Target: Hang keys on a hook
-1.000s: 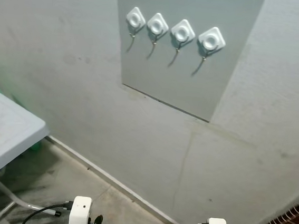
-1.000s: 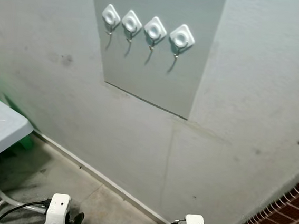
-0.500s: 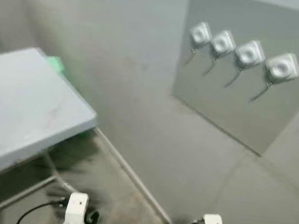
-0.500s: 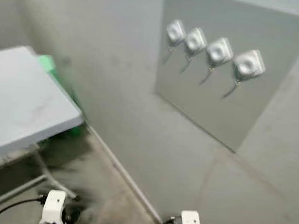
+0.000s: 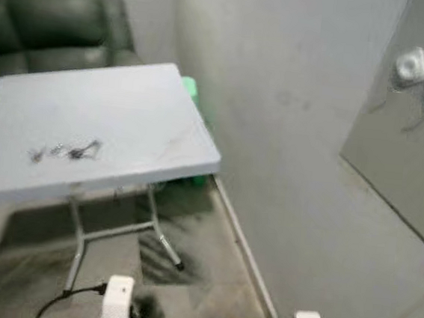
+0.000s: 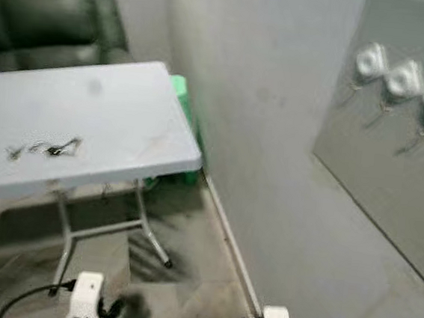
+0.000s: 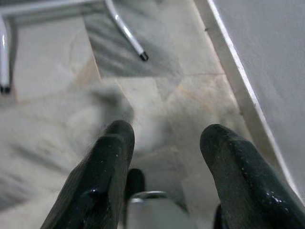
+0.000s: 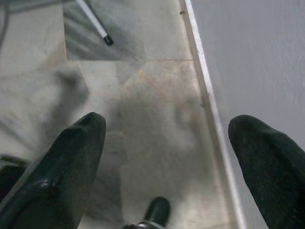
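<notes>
The fingers (image 7: 112, 157) of the left gripper (image 7: 164, 143) stand apart with a clear gap between them and hold nothing; the marble floor (image 7: 157, 90) lies below them. The fingers (image 8: 71, 157) of the right gripper (image 8: 167, 143) are spread wide and also hold nothing, above the floor beside the white skirting strip (image 8: 209, 105) at the foot of the wall. Both arms hang low at the robot's sides.

The keys (image 5: 66, 150) lie flat on the pale worktop (image 5: 127, 106), on its left half, toward the edge nearer the robot. The bunch is stretched out in a thin line; its long axis runs across the view from left to right, roughly along that edge of the worktop. The picture is blurred, so which end carries the ring cannot be told.

The hooks (image 6: 406, 78) are white square pads in a row on a grey panel (image 6: 390, 176) on the wall to the right, well apart from the keys. A dark sofa (image 5: 52, 23) stands behind the worktop, and a green object (image 5: 192, 89) sits between worktop and wall.
</notes>
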